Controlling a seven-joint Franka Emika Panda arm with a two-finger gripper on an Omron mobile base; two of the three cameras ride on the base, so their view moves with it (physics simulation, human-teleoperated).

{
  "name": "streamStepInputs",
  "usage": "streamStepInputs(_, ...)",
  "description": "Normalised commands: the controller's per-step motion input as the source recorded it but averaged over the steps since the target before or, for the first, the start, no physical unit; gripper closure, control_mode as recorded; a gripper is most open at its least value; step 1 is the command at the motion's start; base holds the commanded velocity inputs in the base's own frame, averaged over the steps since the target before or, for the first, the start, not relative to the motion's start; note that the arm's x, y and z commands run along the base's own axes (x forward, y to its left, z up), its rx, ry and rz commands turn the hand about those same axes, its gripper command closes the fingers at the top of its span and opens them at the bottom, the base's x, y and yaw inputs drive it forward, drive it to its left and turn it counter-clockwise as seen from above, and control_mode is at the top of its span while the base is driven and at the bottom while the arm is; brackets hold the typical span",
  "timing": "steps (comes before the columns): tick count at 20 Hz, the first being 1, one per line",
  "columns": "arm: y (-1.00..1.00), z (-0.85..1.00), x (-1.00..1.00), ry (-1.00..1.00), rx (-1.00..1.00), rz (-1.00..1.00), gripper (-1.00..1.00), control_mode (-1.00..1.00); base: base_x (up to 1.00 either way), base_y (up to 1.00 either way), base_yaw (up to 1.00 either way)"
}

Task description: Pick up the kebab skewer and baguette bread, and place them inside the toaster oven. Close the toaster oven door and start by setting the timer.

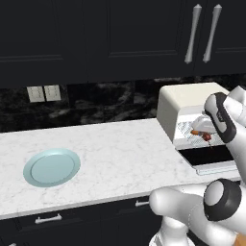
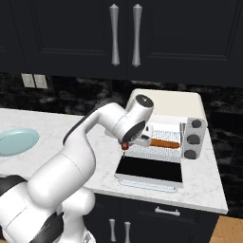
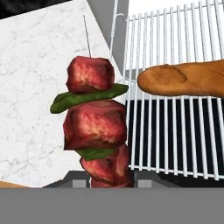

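My gripper [image 3: 107, 181] is shut on the kebab skewer [image 3: 94, 127], whose red meat chunks and green slices stand up between the fingers. It hovers at the left front of the open toaster oven [image 2: 166, 102], over the edge of the lowered toaster oven door [image 2: 151, 171]. The baguette bread [image 3: 188, 78] lies across the wire rack [image 3: 175, 140] inside the oven. From the right base the gripper [image 2: 132, 140] holds the skewer [image 2: 125, 146] just left of the baguette [image 2: 163, 143]. From the left base, skewer [image 1: 207, 137] and baguette end [image 1: 194, 132] show in the oven [image 1: 187, 98] mouth.
A light blue plate [image 1: 52, 166] lies bare on the white marble counter [image 1: 120, 153], far left of the oven. Dark knobs [image 2: 193, 139] sit on the oven's right panel. Dark upper cabinets [image 2: 123, 33] with silver handles hang above.
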Motion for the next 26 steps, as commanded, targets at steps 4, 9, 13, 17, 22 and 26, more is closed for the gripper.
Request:
streamStepInputs(4, 0.00, -0.09, 0.15, -0.01, 0.03, 0.00, 1.00, -1.00, 0.00, 0.00, 0.00)
streamStepInputs(9, 0.03, -0.21, 0.09, 0.00, 0.01, 0.00, 1.00, -1.00, 0.00, 0.00, 0.00)
streamStepInputs(13, 0.00, -0.09, 0.37, 0.00, 0.01, 0.00, 1.00, -1.00, 0.00, 0.00, 0.00)
streamStepInputs(17, 0.00, 0.00, 0.37, -0.01, 0.00, 0.00, 1.00, -1.00, 0.00, 0.00, 0.00)
streamStepInputs(22, 0.00, -0.05, 0.05, 0.00, 0.00, 0.00, 1.00, -1.00, 0.00, 0.00, 0.00)
streamStepInputs(26, 0.00, -0.21, 0.00, 0.00, 0.00, 0.00, 1.00, -1.00, 0.00, 0.00, 0.00)
